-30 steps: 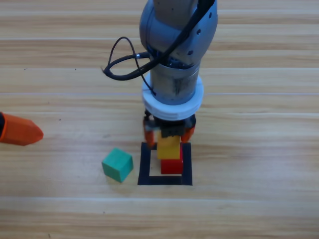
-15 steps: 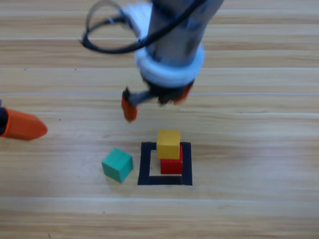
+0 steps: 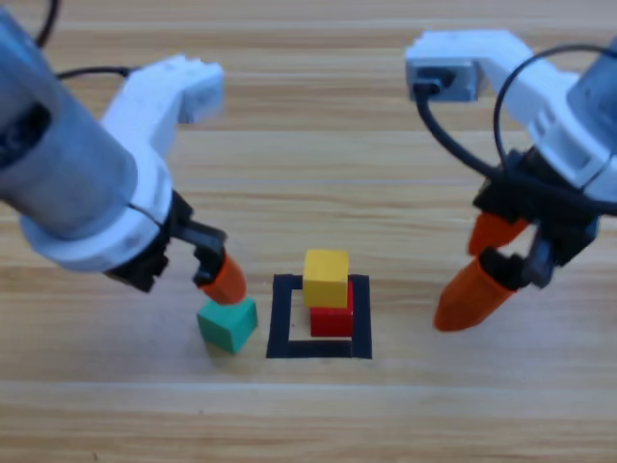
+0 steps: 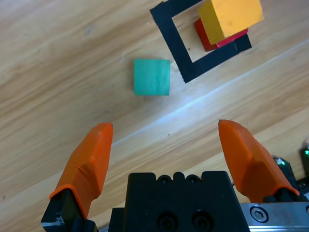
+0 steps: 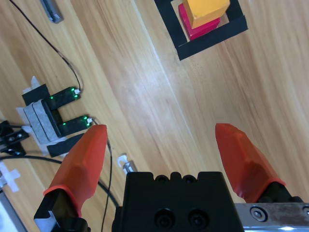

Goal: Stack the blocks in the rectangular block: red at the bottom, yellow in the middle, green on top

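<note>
The yellow cube (image 3: 326,278) sits on the red cube (image 3: 333,321) inside the black tape rectangle (image 3: 282,318), toward its right side. The green cube (image 3: 228,323) lies on the table just left of the rectangle. My left gripper (image 3: 220,278) hovers open right above and behind the green cube (image 4: 152,76), which lies ahead of its jaws and is not touched; only one jaw shows from above. My right gripper (image 3: 458,287) hangs open and empty to the right of the rectangle. Its wrist view shows the yellow cube (image 5: 205,10) on the red cube (image 5: 190,24).
The left arm's thick body covers the table's left side in the high view. On the table at the left of the right wrist view lie a black device with green lights (image 5: 58,104) and loose cables (image 5: 72,72).
The right gripper let go of the yellow cube on the red one, rose and swung off to the right. The left arm came in from the left edge to the green cube.
</note>
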{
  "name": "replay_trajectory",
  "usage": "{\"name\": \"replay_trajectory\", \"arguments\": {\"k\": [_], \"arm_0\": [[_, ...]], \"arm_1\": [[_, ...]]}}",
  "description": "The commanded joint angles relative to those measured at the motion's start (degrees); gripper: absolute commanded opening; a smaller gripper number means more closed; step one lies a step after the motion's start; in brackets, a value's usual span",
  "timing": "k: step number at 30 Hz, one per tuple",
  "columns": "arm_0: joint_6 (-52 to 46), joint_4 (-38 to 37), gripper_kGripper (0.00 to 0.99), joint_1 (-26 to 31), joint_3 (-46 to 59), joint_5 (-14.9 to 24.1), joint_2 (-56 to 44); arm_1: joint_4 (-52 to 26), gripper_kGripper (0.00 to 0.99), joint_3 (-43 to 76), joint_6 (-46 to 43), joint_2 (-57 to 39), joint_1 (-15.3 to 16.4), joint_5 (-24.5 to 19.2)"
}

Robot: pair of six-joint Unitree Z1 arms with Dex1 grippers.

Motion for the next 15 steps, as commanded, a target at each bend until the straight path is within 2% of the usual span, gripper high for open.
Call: {"name": "replay_trajectory", "arguments": {"k": [1,10,13,15], "arm_0": [[1.3,-2.0,0.934,2.3,1.0,-0.9,6.0],[1.6,-5.1,0.934,3.8,0.7,-0.7,13.3],[1.6,-6.3,0.933,3.8,0.3,-0.7,14.9],[1.7,-7.0,0.933,3.8,0.3,-0.6,15.6]], "arm_1": [[-9.1,0.99,7.5,0.4,-2.8,-2.1,3.3],[-18.6,0.99,13.6,0.3,-5.4,-2.1,1.4],[-21.1,0.99,15.4,-0.4,-7.5,-2.1,2.1],[-23.6,0.99,16.8,-1.1,-9.2,-2.0,4.2]]}}
